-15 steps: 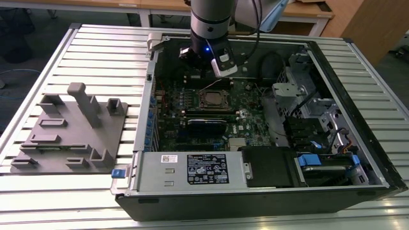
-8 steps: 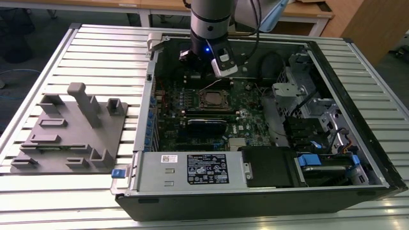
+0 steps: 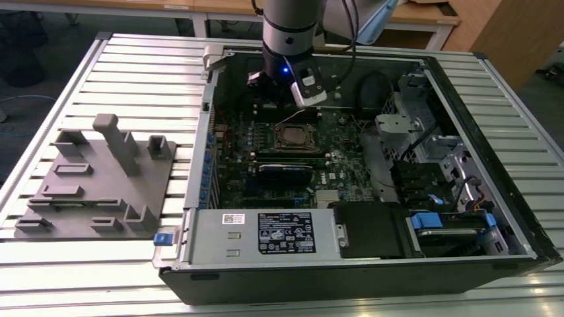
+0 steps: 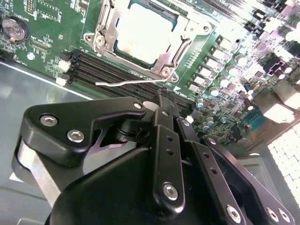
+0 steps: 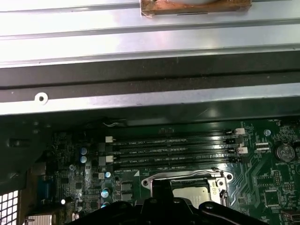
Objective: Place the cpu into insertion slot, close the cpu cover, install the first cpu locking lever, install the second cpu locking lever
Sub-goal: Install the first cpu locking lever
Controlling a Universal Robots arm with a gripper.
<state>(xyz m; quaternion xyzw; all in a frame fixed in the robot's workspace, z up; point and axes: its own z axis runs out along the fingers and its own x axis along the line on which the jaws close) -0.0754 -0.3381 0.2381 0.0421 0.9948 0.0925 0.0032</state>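
Observation:
The cpu (image 4: 143,33) lies flat in the insertion slot (image 3: 298,137) on the green motherboard, its dull silver top showing. The cpu cover (image 4: 176,44) is folded down around it as a silver frame. A thin silver locking lever (image 4: 122,82) stands free of the socket, running along the memory slots. My gripper (image 4: 162,93) is shut, its black fingertips near that lever's hinged end; I cannot tell if they touch it. The gripper (image 5: 161,185) hangs over the socket's far edge in the first wrist view. The arm (image 3: 289,33) reaches into the case from behind.
Black memory slots (image 4: 108,68) run beside the socket. The case's metal wall (image 5: 140,98) rises just behind the gripper. A grey power supply box (image 3: 264,234) sits at the case front, drive bays (image 3: 440,172) on the exterior view's right, a grey fixture (image 3: 97,178) outside on its left.

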